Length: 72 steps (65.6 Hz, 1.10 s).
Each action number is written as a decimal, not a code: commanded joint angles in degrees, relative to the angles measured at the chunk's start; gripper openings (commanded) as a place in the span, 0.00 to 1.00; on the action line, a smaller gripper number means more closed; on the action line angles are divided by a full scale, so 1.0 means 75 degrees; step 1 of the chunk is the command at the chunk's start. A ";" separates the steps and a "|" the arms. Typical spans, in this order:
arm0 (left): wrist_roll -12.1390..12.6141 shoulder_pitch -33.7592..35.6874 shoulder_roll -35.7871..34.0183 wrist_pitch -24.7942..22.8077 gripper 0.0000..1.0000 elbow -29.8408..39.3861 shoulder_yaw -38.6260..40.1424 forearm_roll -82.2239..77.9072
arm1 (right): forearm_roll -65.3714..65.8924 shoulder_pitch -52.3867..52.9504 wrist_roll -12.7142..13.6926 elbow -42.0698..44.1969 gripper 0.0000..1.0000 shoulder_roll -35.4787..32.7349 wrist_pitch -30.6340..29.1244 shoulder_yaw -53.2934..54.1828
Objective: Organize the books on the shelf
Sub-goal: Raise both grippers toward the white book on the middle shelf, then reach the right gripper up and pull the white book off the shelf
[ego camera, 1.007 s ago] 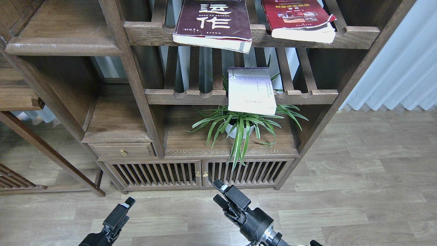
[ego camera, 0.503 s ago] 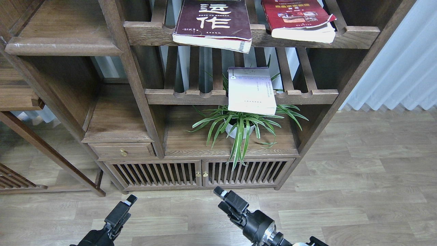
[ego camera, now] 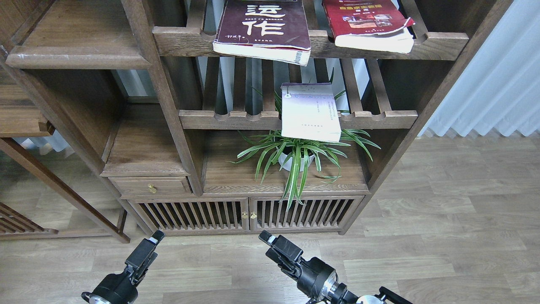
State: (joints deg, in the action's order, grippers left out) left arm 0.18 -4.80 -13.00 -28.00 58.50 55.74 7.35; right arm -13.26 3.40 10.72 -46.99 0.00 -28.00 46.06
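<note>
The dark maroon book [ego camera: 263,27] with large white characters lies on the top slatted shelf and overhangs its front rail. The red book [ego camera: 371,23] lies to its right on the same shelf. The pale lavender-white book [ego camera: 310,112] lies on the middle slatted shelf, sticking out over the rail. The solid dark-brown shelf [ego camera: 80,42] with pale scuffs is at the upper left and bare. My left gripper [ego camera: 147,251] and right gripper [ego camera: 274,247] hang low over the floor, far below the books, both empty. The right one's fingers stand slightly apart; the left one is seen edge-on.
A spider plant in a white pot [ego camera: 297,158] stands on the cabinet top under the lavender book. Below it are slatted cabinet doors [ego camera: 247,215] and a small drawer [ego camera: 152,185]. A white curtain [ego camera: 493,80] hangs at the right. The floor is wood laminate [ego camera: 443,236].
The left gripper has risen a little and more of its arm shows. The right gripper dipped slightly and shifted left. The books have not moved.
</note>
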 commanded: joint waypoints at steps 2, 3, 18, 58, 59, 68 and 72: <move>0.0011 -0.0005 0.0011 0.0000 1.00 -0.0253 -0.0049 -0.0008 | -0.0013 0.0332 -0.0024 0.0078 1.00 0.0000 -0.0001 0.0515; 0.0011 -0.0005 0.0011 0.0000 1.00 -0.0265 -0.0049 -0.0008 | -0.0013 0.0390 -0.0058 0.0055 1.00 0.0000 -0.0001 0.0585; 0.0023 0.0042 -0.0036 0.0000 1.00 -0.0277 0.0021 0.0004 | -0.0013 0.1058 -0.0129 0.0219 1.00 0.0000 -0.0001 0.1148; 0.0023 0.0054 -0.0352 0.0000 1.00 -0.0265 0.0291 0.0098 | -0.0095 0.2699 -0.0668 0.1074 1.00 0.0000 -0.0001 0.1535; 0.0023 0.0054 -0.0364 0.0000 1.00 -0.0265 0.0291 0.0098 | -0.0095 0.2699 -0.0668 0.1074 1.00 0.0000 -0.0001 0.1535; 0.0023 0.0018 -0.0505 0.0000 1.00 -0.0277 0.0455 0.0191 | -0.0142 0.3004 -0.0750 0.1168 0.99 0.0000 0.0017 0.1652; 0.0023 0.0007 -0.0517 0.0000 1.00 -0.0277 0.0478 0.0262 | -0.0200 0.3121 -0.0832 0.1320 0.98 0.0000 0.0461 0.1745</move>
State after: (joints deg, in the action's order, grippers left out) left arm 0.30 -4.56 -16.52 -28.00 56.43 58.86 8.53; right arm -14.21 25.29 5.29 -38.50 0.00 -27.84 58.14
